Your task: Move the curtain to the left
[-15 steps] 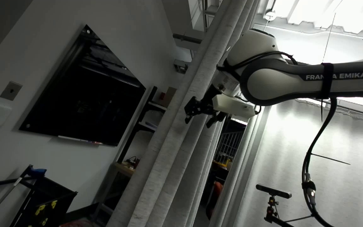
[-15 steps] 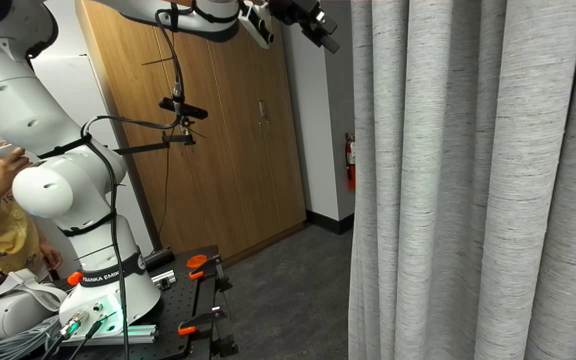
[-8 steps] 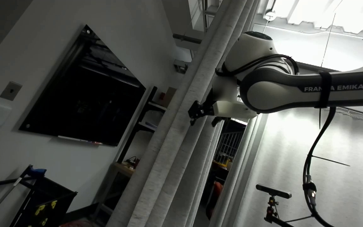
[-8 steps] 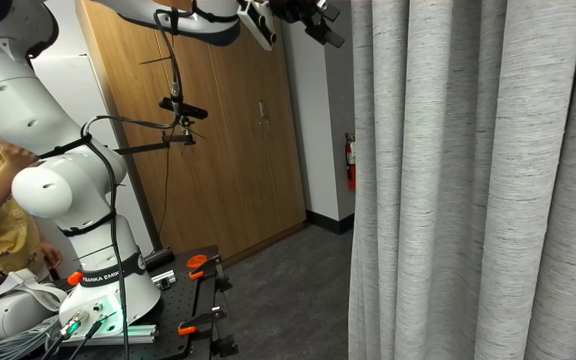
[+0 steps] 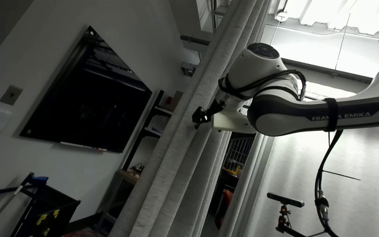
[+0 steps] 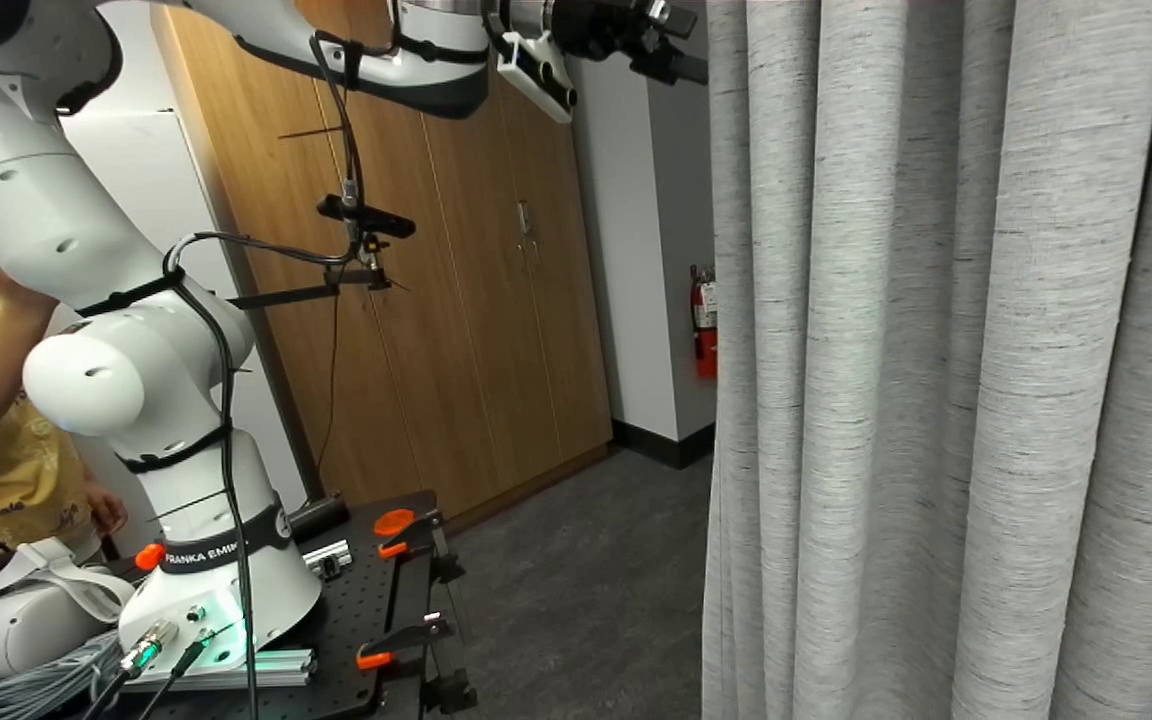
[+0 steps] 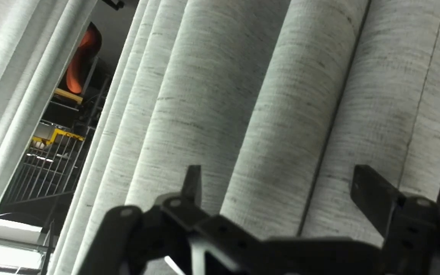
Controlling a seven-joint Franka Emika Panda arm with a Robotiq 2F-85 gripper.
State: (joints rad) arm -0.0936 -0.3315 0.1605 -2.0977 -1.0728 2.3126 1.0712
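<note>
At the left of the frame in an exterior view, a glossy black panel (image 5: 90, 98) hangs slantwise on a grey wall (image 5: 61, 42). Next comes the curtain (image 5: 174, 186), a long band of folds leaning from the top, right of centre, to the bottom, left of centre. The arm (image 5: 285, 117) reaches in from the right edge, its black jaws in front of the folds near mid-frame.

In an exterior view, a person (image 6: 11, 450) in yellow stands at the left edge, partly behind the arm, whose base (image 6: 281, 590) sits on a black worktop (image 6: 361, 580). Wooden cabinets (image 6: 466, 300) fill the upper middle, then a red fire extinguisher (image 6: 705, 325), partly hidden by the curtain. The curtain covers the right side, hanging upright, pale grey with short darker streaks, gathered in rounded vertical folds. The jaws reach its left edge near the top; whether they touch it I cannot tell.

In the wrist view, more pale fabric (image 7: 17, 84) hangs at far left, then a railing (image 7: 48, 173) against darkness, then the curtain's thick folds slanting across centre and right, shaded in the hollows. Low in the frame the jaws stand wide apart, folds visible between the fingers (image 7: 193, 183).
</note>
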